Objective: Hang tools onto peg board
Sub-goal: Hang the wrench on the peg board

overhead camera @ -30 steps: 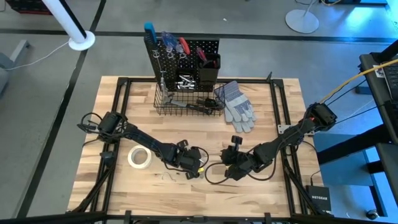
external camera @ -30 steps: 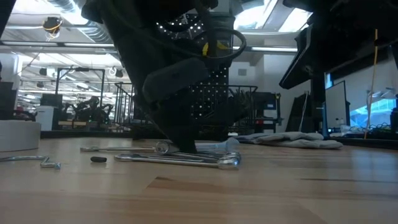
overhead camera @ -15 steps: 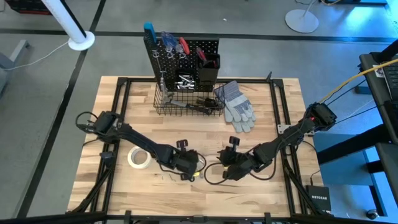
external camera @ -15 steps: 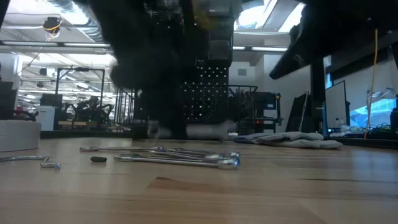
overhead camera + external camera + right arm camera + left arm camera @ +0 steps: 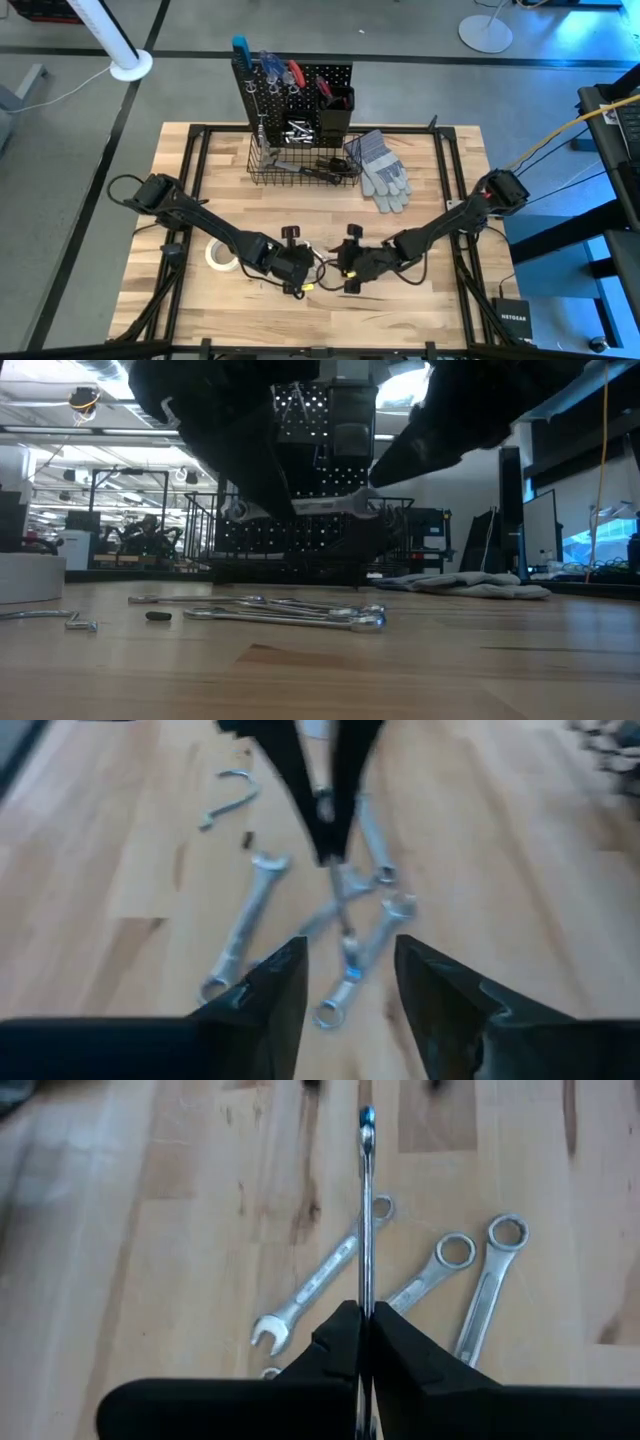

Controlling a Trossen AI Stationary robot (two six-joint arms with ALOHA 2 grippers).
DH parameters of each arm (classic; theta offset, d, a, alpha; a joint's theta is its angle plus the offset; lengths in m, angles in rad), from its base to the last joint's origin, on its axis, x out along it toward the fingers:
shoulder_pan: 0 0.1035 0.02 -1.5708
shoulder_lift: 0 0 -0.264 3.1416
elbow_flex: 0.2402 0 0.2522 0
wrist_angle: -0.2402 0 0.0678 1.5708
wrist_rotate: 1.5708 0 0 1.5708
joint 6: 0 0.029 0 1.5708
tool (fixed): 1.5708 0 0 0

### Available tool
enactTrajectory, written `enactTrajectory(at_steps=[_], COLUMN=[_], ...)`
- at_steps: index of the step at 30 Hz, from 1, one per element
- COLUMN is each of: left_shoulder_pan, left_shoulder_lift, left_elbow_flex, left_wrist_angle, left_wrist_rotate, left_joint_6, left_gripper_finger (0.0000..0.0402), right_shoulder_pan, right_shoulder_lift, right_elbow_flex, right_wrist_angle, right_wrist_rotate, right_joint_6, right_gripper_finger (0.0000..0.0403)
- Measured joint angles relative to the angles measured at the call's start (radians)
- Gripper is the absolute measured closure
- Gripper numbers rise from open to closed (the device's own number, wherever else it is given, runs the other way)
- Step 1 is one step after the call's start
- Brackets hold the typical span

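Above the table's front middle, a silver wrench (image 5: 366, 1210) is clamped edge-on by the left gripper (image 5: 292, 275), both ends sticking out of the fingers (image 5: 340, 1342). The right gripper (image 5: 348, 274) is held just beside, jaws spread. Loose wrenches (image 5: 340, 925) lie blurred below. The peg board (image 5: 300, 92) is set at the far edge; its tools are hard to make out.

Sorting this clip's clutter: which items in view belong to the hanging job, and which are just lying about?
Job:
wrench, clamped in the left gripper
loose wrenches on the table
peg board
right gripper, open over the wrenches

Lying about:
grey gloves
tape roll
loose hook
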Motion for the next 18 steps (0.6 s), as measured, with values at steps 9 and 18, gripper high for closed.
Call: enactTrajectory(at_steps=[9,18], left_shoulder_pan=[0.000,-0.003], left_shoulder_lift=[-0.005,-0.005], left_elbow_flex=[0.000,0.001], left_wrist_angle=[-0.005,-0.003], left_wrist_rotate=[-0.008,-0.012], left_joint_6=[0.005,0.005], left_gripper_finger=[0.0398,0.0393], right_shoulder_pan=[-0.027,-0.032], right_shoulder_lift=[0.026,0.045], right_elbow_flex=[0.000,0.000], right_wrist_angle=[0.014,0.065], right_wrist_rotate=[-0.049,-0.053], right_joint_6=[-0.037,-0.079], right_gripper_finger=[0.0228,0.0295])
